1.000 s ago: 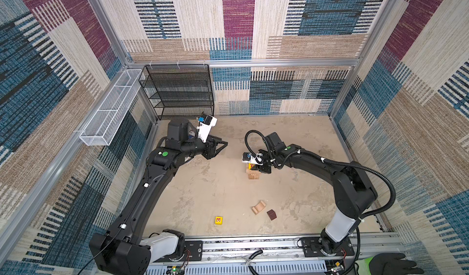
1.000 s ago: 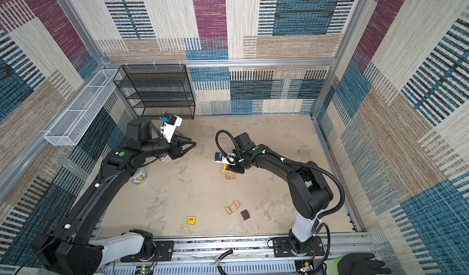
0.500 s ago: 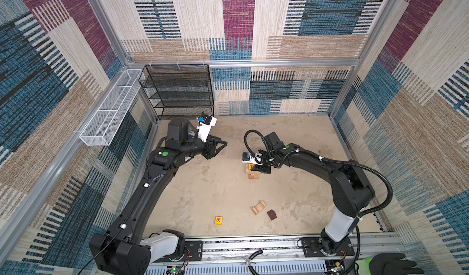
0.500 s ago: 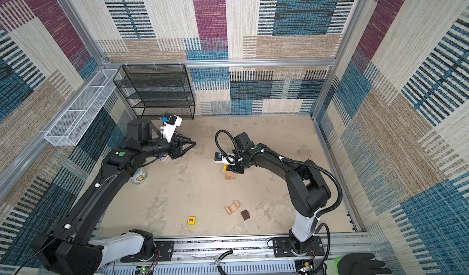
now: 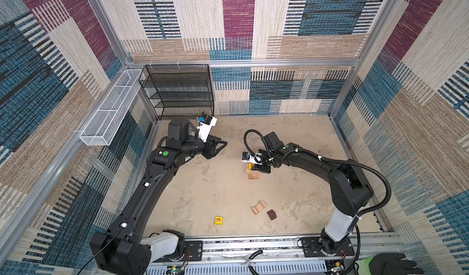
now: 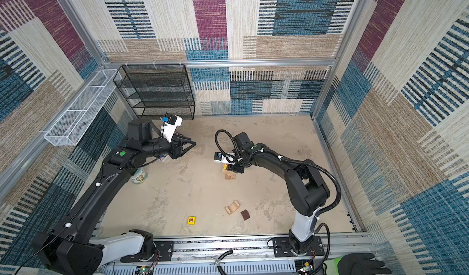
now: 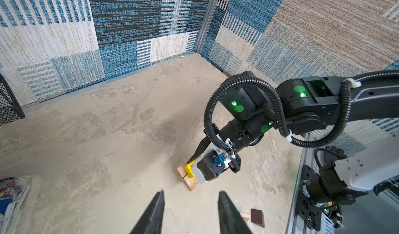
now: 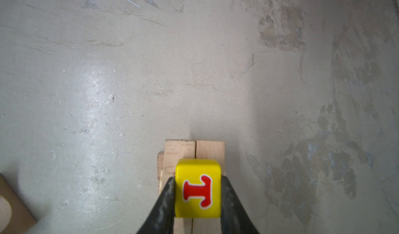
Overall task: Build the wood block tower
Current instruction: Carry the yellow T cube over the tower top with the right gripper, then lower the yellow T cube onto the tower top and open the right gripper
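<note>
Sitting clamped between the two fingers of the right gripper (image 8: 198, 179), the yellow wooden cube with a red letter T (image 8: 198, 192) is over a low stack of pale natural-wood bars (image 8: 195, 149) near the middle of the sandy floor (image 5: 203, 190). Whether its underside touches the stack cannot be told. The top two bars lie flush side by side, and a lower piece juts slightly past one edge. Bare floor rings the stack on every side. Well apart on the near side lie a pale wood arch (image 5: 259, 207), a dark brown cube (image 5: 271, 214) just right of it, and further left a yellow picture cube (image 5: 218, 220). The left gripper (image 7: 191, 194) hovers left of the stack, well clear, its jaws parted and empty.
</note>
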